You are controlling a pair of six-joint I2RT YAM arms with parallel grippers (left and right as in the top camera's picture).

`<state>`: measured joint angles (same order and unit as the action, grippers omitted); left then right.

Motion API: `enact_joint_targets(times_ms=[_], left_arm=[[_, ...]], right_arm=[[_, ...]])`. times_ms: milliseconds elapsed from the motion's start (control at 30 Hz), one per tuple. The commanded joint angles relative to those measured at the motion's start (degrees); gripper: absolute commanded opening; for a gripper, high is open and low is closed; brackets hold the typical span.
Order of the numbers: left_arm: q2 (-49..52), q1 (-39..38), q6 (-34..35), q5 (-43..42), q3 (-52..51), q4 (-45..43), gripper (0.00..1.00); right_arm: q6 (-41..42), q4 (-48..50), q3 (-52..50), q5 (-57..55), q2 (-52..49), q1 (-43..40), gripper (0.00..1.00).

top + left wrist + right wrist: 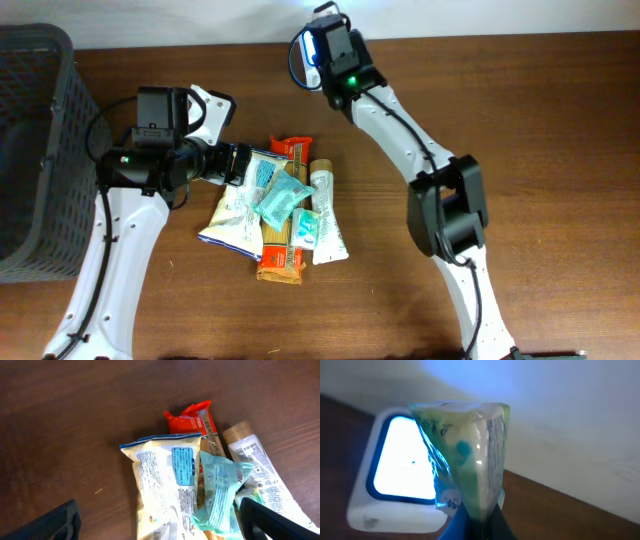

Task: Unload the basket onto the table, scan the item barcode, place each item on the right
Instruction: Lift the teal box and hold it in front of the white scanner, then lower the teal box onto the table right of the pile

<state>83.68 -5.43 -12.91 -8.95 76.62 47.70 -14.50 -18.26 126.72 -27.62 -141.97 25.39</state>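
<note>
White arms (396, 126), black joints (446, 206), green LEDs (352, 81)

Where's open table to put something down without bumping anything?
Widest bare table lies right of the right arm. Another patch lies between the arms, nearer their bases than the pile. Crowded: basket to pile, under the left gripper, and at the scanner, where the right gripper holds a packet.

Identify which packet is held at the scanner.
The clear green-printed plastic packet in the right gripper, facing the lit white scanner; the other packets lie piled.
</note>
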Motion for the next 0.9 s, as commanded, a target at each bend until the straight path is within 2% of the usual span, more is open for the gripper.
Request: enact_joint_targets(times_ms=[0, 233, 267, 333, 400, 433, 467, 500, 567, 600, 733, 767, 800, 833, 867], left_arm=[[-0.76, 0.09, -0.90, 0.00, 0.55, -0.04, 0.99], [-0.76, 0.09, -0.90, 0.00, 0.57, -0.04, 0.99], [-0.76, 0.26, -0.90, 0.00, 0.57, -0.04, 0.99], [-0.76, 0.24, -0.90, 0.00, 0.55, -0.04, 0.99], [-0.76, 0.24, -0.90, 0.00, 0.57, -0.04, 0.99], [-0.76, 0.24, -0.90, 0.00, 0.57, -0.04, 0.99], [-0.76, 0.22, -0.90, 0.00, 0.55, -0.04, 0.99], [-0.76, 0.20, -0.90, 0.00, 0.55, -0.04, 0.99], [-0.76, 0.24, -0.90, 0.00, 0.55, -0.04, 0.99], [-0.76, 0.22, -0.90, 0.02, 0.55, -0.04, 0.99], [-0.76, 0.24, -0.90, 0.00, 0.55, -0.04, 0.99], [-0.76, 0.24, -0.90, 0.00, 0.55, -0.04, 0.99], [-0.76, 0.24, -0.90, 0.00, 0.55, -0.04, 0.99], [-0.76, 0.24, -0.90, 0.00, 0.55, -0.04, 0.99], [-0.76, 0.24, -0.90, 0.00, 0.55, -0.04, 0.99]], right_arm=[[-8.70, 2.69, 0.70, -0.85, -3.15, 0.26, 0.04], [-9.01, 2.40, 0.70, 1.86, -3.10, 0.26, 0.04], [-7.50, 0.79, 0.70, 5.38, -1.20, 0.26, 0.04], [0.63, -5.18, 0.70, 11.04, 4.39, -0.70, 0.04], [6.80, -12.90, 0.70, 20.61, 9.79, -2.69, 0.04], [16.41, -25.11, 0.70, 36.26, 16.46, -6.71, 0.04], [21.00, -35.82, 0.70, 44.22, 20.39, -11.06, 0.04], [21.20, -49.66, 0.70, 46.80, 22.38, -16.68, 0.04], [21.20, -60.76, -0.87, 36.11, 20.65, -23.76, 0.04], [21.22, -62.29, -6.88, 33.31, 19.34, -27.56, 0.04], [21.22, -53.70, -29.75, 33.05, 19.34, -34.64, 0.04], [21.22, -53.42, -31.17, 33.20, 19.34, -35.43, 0.09], [21.18, -53.70, -31.87, 33.22, 19.34, -36.20, 0.26], [19.45, -54.84, -31.36, 35.50, 19.34, -36.68, 0.47], [16.52, -55.30, -30.67, 39.43, 19.41, -36.68, 0.52]])
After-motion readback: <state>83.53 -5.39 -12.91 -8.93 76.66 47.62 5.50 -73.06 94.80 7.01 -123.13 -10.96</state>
